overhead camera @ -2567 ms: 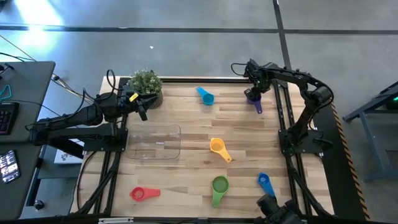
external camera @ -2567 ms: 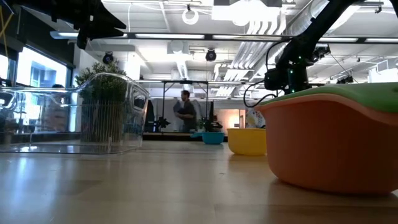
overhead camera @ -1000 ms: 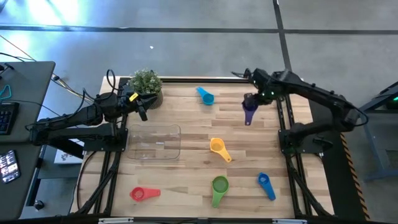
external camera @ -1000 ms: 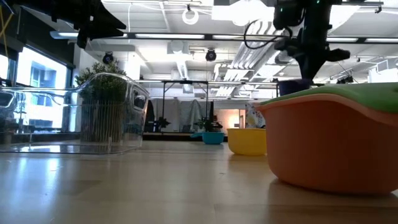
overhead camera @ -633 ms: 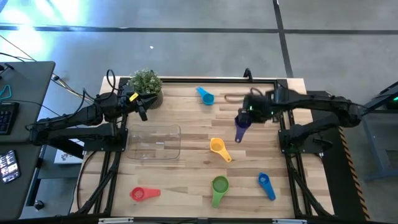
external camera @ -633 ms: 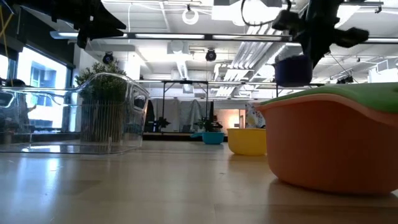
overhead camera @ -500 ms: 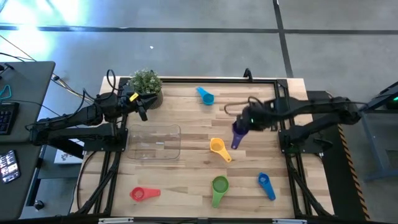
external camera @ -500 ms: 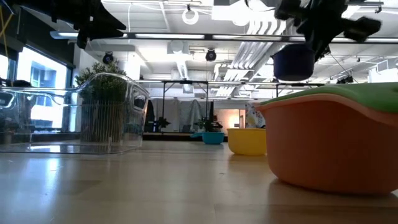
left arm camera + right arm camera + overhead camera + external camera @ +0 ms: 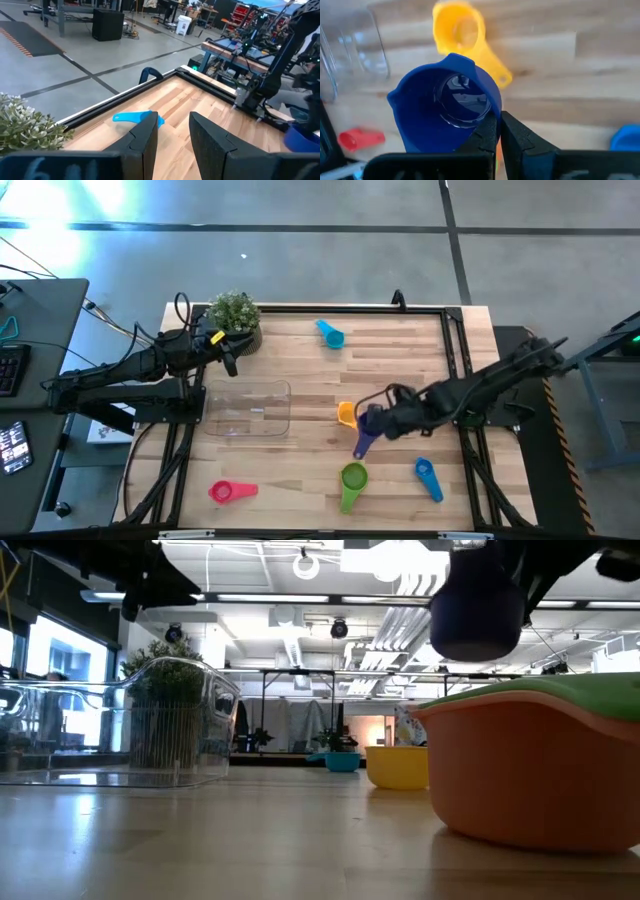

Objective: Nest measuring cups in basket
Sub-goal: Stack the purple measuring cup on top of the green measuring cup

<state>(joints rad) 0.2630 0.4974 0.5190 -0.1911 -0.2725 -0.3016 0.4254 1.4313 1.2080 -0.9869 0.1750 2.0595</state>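
High view: the right gripper (image 9: 375,420) pinched the purple measuring cup (image 9: 366,427) aloft beside the yellow cup (image 9: 346,413); left gripper (image 9: 222,348) sat spread by the plant (image 9: 234,312).

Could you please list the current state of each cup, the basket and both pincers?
Purple cup: lifted, gripped by right pincer.
Yellow cup: on table.
Green cup: nested in orange cup on table.
Blue cup: on table.
Light blue cup: on table.
Red-pink cup: on table.
Basket: empty.
Left pincer: open, empty, beside plant.

Table (image 9: 300,470): pale wood planks, smooth, faint sheen. Basket (image 9: 247,409): clear glossy plastic. Purple cup (image 9: 447,107) in my right fingers (image 9: 485,137): smooth plastic, shiny inside. My fingers: matt black. Yellow cup (image 9: 460,27): smooth plastic.
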